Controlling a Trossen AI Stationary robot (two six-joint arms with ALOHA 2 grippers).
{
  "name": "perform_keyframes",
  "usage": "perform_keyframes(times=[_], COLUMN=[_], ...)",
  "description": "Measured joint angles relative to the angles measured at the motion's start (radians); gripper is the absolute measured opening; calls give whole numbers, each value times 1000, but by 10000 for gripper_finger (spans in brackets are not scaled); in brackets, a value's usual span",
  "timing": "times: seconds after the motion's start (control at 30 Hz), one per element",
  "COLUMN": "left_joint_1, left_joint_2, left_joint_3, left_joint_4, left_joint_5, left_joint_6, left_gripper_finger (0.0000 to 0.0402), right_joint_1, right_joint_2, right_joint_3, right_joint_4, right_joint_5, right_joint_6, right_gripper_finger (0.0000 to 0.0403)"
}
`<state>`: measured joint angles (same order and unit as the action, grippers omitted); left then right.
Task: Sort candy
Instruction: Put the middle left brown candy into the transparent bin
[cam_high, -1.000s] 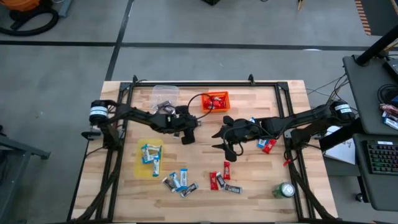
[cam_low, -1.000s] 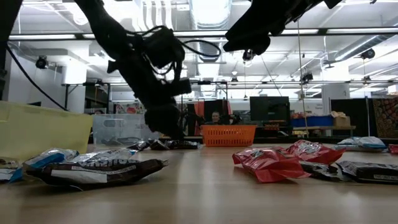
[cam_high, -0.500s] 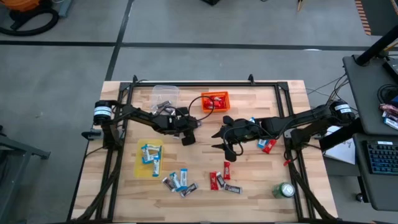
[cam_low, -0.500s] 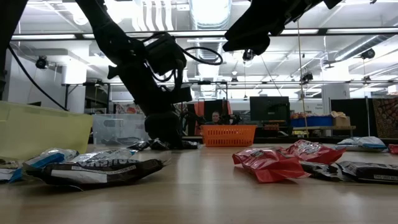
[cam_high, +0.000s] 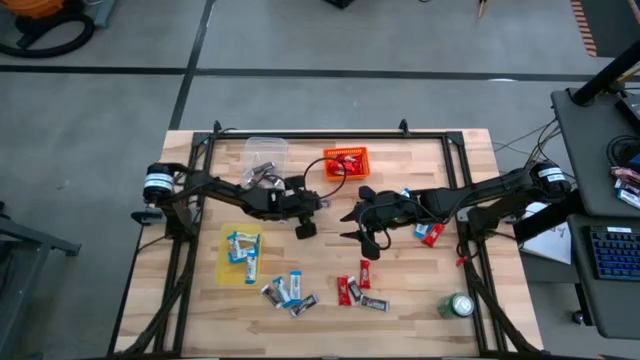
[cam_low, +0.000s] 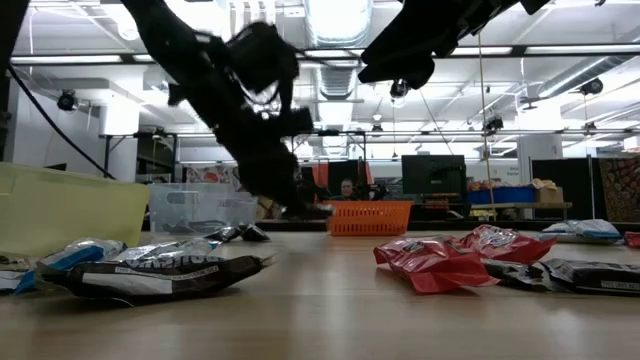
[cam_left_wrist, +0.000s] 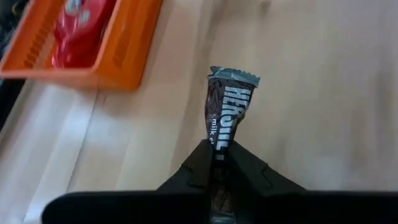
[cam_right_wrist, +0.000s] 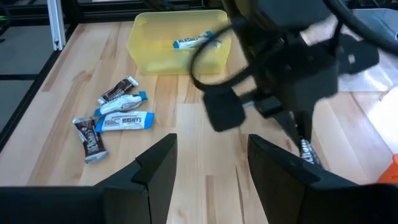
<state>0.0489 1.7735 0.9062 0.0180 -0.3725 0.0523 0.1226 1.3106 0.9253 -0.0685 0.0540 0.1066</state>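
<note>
Left gripper (cam_left_wrist: 217, 163) pinches a dark brown candy bar (cam_left_wrist: 228, 112), lettering legible only wrist-side.

Overhead looks straight down; low sits at tabletop level; both share the orange bin (cam_high: 346, 162).

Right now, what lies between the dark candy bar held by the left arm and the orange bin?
Only bare wooden table, as the left wrist view shows. The left gripper's fingers are shut on the dark candy bar, and the orange bin sits apart from it.
</note>
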Motion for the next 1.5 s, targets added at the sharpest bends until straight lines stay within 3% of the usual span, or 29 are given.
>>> perform_keyframes(times=[0.23,0.53,0.73,1.27,1.5], left_joint_1=[-109,-222,-307,-545,-594], left_joint_2=[-146,-405,-515,-524,-532], left_joint_3=[0,-1,-3,-3,-3], left_joint_4=[-30,-181,-325,-656,-875], left_joint_5=[-1,-2,-2,0,128], left_joint_6=[-36,-54,-190,-578,-769], left_gripper_finger=[3,3,2,4,4], right_joint_1=[15,43,43,43,43], right_joint_2=[0,0,0,82,131], right_joint_3=[-9,-93,-119,-128,-127], right_joint_4=[16,106,111,113,160], right_joint_5=[4,84,88,130,130], right_joint_6=[30,108,182,209,209], right_gripper_finger=[183,183,183,183,183])
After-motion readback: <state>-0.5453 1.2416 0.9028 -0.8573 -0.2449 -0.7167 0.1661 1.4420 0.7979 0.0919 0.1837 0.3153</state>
